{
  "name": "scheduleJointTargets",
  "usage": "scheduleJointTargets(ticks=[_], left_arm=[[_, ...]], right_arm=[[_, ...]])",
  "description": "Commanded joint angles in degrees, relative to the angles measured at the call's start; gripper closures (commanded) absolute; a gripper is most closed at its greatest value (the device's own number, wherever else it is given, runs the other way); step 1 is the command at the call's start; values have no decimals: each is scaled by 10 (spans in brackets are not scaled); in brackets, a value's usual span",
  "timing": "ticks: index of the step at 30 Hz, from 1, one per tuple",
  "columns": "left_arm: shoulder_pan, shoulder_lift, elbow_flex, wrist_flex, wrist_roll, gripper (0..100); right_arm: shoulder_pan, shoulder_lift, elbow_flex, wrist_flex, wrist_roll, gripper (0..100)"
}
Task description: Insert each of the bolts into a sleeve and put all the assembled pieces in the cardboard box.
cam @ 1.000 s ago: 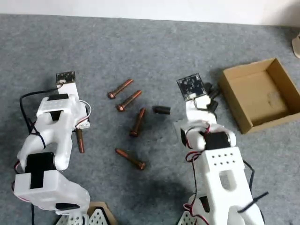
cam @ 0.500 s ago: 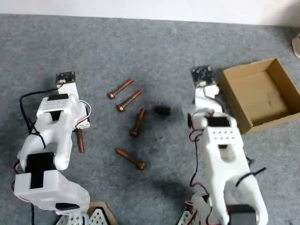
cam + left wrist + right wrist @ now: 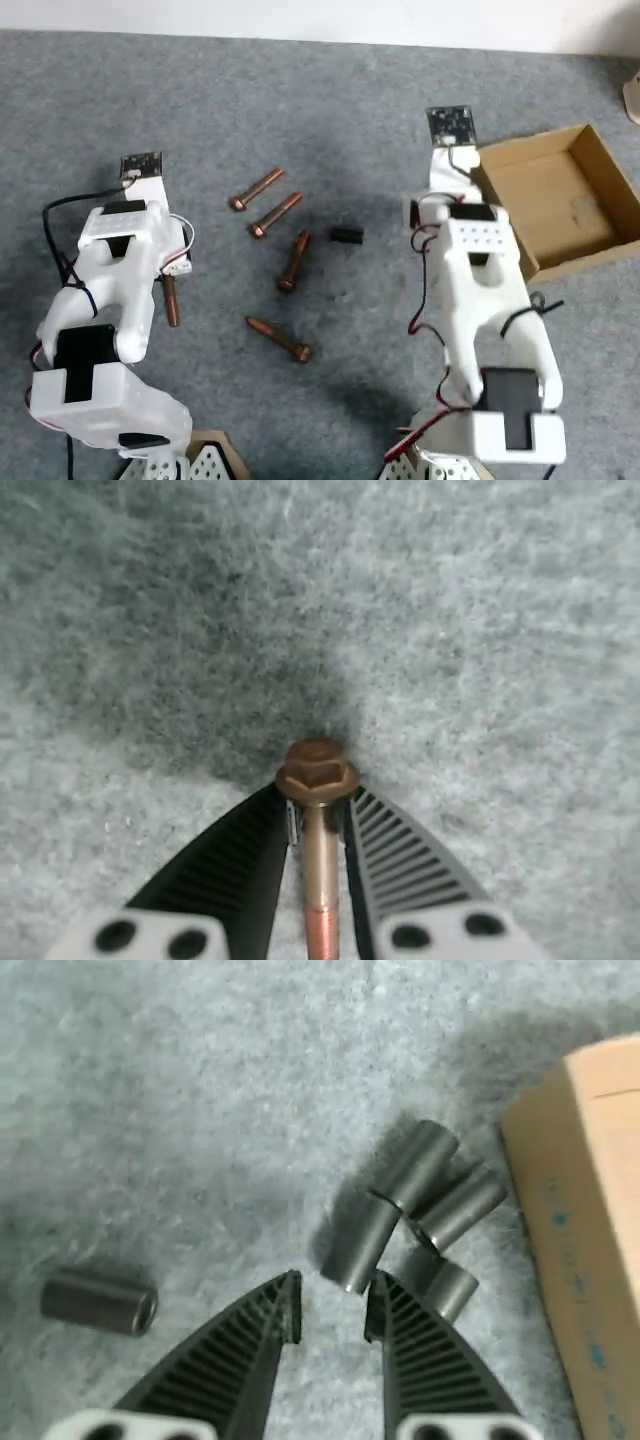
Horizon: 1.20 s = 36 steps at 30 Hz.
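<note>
So the right gripper (image 3: 332,1310) is a little spread with nothing in it, tips just short of the nearest sleeve (image 3: 360,1242) in the pile of sleeves (image 3: 430,1210) that sits just beside the cardboard box (image 3: 590,1210). That's the change: over the last second that arm has swung away from the middle of the table and stretched out toward the box corner, so we reckon it's lining up to grab a sleeve. The left gripper (image 3: 320,815) hasn't budged and is pinching a bolt (image 3: 318,778) by the shank, just under the head, tip pointing back at the arm. Seems to us the bolt is waiting for its sleeve, and the box (image 3: 495,200) has nothing in it, so we're early in the job. Room-wise, the sleeves in the pile touch each other and the box wall is right there, so the box side is tight for a finger; the other side is open carpet (image 3: 330,110). A lone sleeve (image 3: 346,235) lies well apart from the pile, with free space all round, which looks like an easier grab. Four loose bolts (image 3: 275,214) lie between the arms, well away from both grippers.
</note>
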<state>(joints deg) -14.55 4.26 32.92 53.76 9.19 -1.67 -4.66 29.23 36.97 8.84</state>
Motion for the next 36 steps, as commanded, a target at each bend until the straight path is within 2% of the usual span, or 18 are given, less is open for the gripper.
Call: scheduleJointTargets(ticks=[1, 4, 15, 23, 30, 36], left_arm=[[-4, -24, -4, -16, -8, 993], [-4, -24, -4, -16, -8, 993], [-3, -24, -4, -16, -9, 993], [0, -24, -4, -16, -9, 993], [1, -24, -4, -16, -10, 993], [1, -24, -4, -16, -10, 993]], right_arm=[[9, 26, -66, -7, -9, 882], [18, 64, -104, -6, -30, 882], [25, 210, -243, 54, -36, 882], [24, 227, -249, 54, -74, 882], [25, 227, -248, 56, -144, 882], [25, 227, -251, 122, -181, 882]])
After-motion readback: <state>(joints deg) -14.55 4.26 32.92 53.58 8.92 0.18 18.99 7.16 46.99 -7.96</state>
